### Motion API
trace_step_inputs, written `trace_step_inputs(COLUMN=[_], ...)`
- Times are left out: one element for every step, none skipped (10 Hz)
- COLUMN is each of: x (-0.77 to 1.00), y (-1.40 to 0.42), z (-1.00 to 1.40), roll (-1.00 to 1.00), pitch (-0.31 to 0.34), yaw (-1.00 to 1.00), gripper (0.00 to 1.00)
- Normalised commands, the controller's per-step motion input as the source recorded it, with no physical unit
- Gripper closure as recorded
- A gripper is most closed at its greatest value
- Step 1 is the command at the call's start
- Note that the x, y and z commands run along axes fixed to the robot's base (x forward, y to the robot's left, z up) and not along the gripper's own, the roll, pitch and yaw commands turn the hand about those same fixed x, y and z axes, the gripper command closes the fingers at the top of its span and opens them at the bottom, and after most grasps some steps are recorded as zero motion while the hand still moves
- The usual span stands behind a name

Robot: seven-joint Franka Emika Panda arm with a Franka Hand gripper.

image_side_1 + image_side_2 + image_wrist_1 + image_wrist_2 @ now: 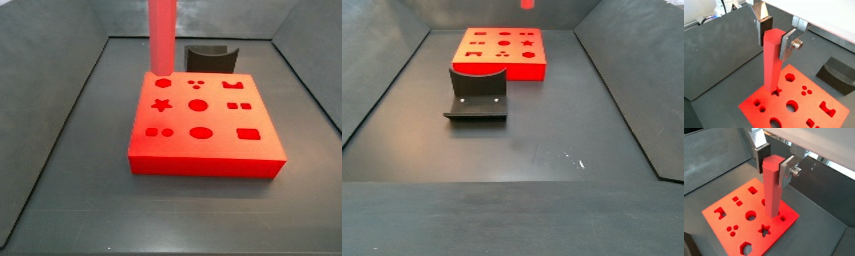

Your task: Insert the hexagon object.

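Note:
My gripper is shut on the top of the hexagon object, a long, slim, light red rod that hangs upright between the silver fingers; both wrist views show this. The rod hangs over the big red block with shaped holes. In a side view the rod comes down from the top edge and its lower end is by the block's far left corner; the gripper itself is out of that frame. Only the rod's tip shows beyond the block.
The dark fixture stands on the floor right beside the block, also seen behind it and in a wrist view. Grey walls close in the dark floor on all four sides.

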Motion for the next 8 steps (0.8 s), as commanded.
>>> trace_step_inputs(x=[0.08,0.05,0.05,0.04,0.00,0.00,-0.09,-0.07], y=[0.16,0.61,0.77,0.78,0.75,0.74,0.69,0.60], z=[-0.10,-0.14,-0.11,-0.09,-0.16,-0.26,-0.34,-0.48], roll=[0.00,-0.05,-0.01,0.00,0.00,0.00,0.00,0.00], pitch=[-0.026,-0.063,-0.036,-0.034,-0.001,0.000,0.000,-0.027], yaw=[0.00,0.17,0.26,0.28,0.35,0.41,0.51,0.61], gripper=[1.00,1.00,1.00,1.00,1.00,1.00,1.00,1.00])
